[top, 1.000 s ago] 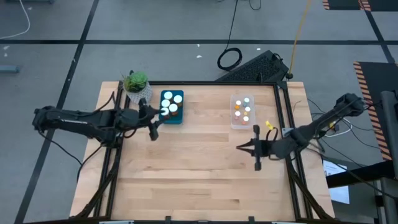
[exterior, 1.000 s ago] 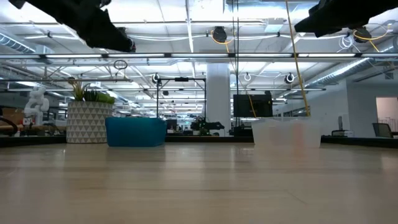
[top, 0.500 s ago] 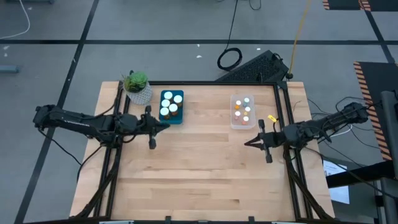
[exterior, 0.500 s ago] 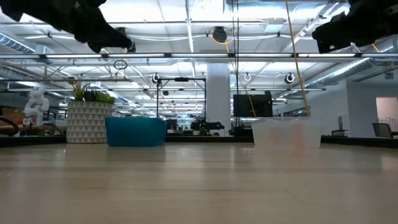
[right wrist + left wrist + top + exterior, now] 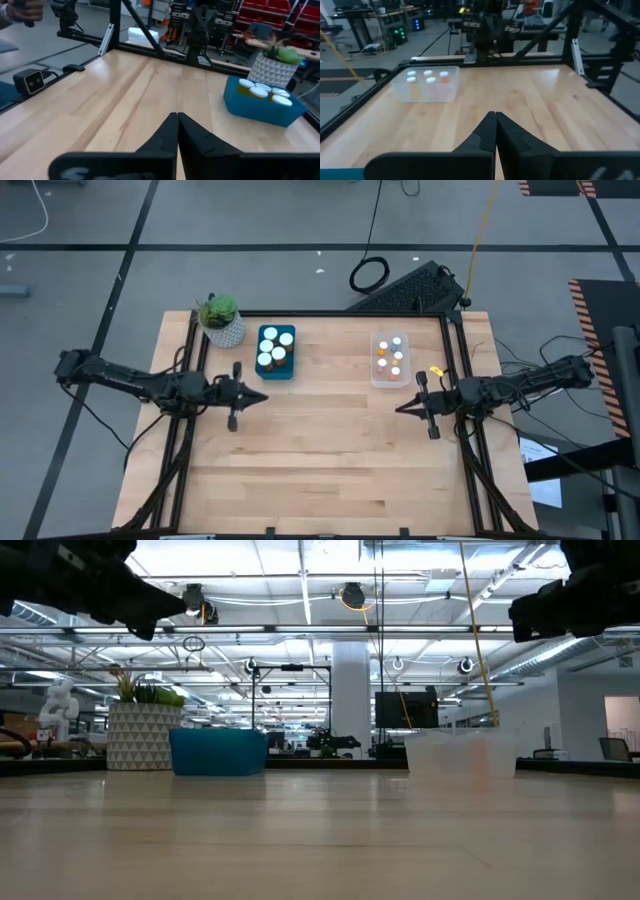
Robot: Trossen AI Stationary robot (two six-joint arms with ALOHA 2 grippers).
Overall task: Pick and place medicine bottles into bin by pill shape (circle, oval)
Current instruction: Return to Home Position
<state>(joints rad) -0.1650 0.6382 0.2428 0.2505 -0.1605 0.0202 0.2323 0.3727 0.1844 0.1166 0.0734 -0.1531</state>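
Several white-capped medicine bottles stand in a blue bin at the table's far left; slimmer orange and pink ones stand in a clear bin at the far right. My left gripper is shut over the table's left side, near the blue bin, touching nothing. My right gripper is shut near the right edge, below the clear bin, also touching nothing. The clear bin shows in the left wrist view, the blue bin in the right wrist view.
A potted green plant in a white patterned pot stands at the far left corner beside the blue bin. Black frame rails run along the table's left, right and far edges. The bare wooden tabletop spreads between the arms and toward the near edge.
My left gripper has drawn back from the blue bin toward the table's near and left side. My right gripper has pulled back toward the right edge and turned a little. Both are now shut with nothing in them.
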